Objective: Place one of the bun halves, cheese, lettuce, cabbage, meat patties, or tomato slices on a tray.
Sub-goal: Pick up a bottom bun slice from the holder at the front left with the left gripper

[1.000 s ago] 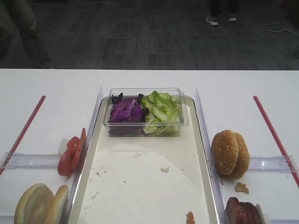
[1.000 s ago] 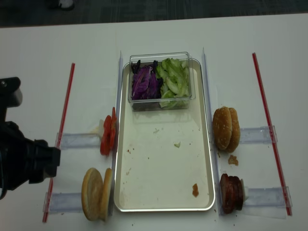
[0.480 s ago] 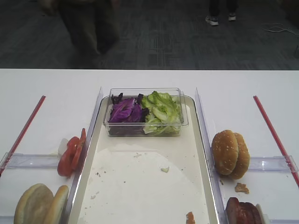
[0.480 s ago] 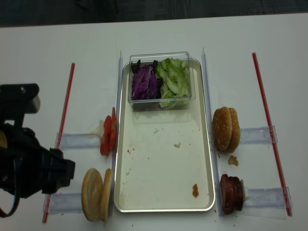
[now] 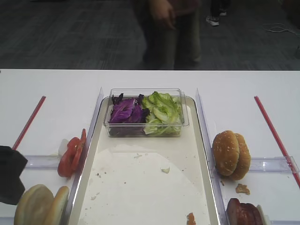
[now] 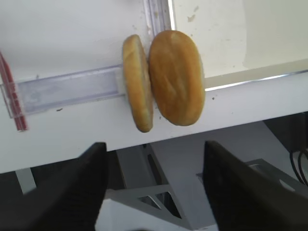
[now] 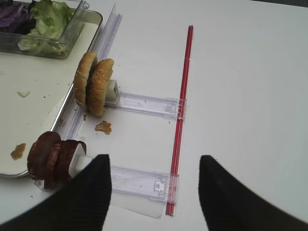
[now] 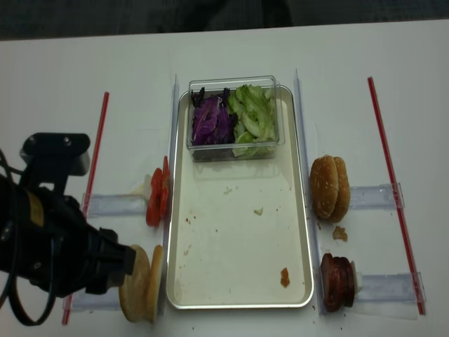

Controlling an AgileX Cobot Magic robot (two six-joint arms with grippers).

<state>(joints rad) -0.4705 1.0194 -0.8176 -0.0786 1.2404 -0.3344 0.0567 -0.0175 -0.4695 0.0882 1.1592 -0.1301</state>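
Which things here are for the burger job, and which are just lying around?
For the job:
pale bun halves
tomato slices
meat patties
lettuce
cabbage
tray
left gripper

Lying about:
sesame buns
red strips
crumbs

I'm working over a white table (image 5: 51, 89); dark patterned carpet (image 5: 84, 37) is running behind it, 1 person (image 5: 171, 30) is standing at the far edge.

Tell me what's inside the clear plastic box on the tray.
The clear plastic box holds purple cabbage beside green lettuce. Whatever lies beneath the leaves is covered. The box sits at the tray's far end.
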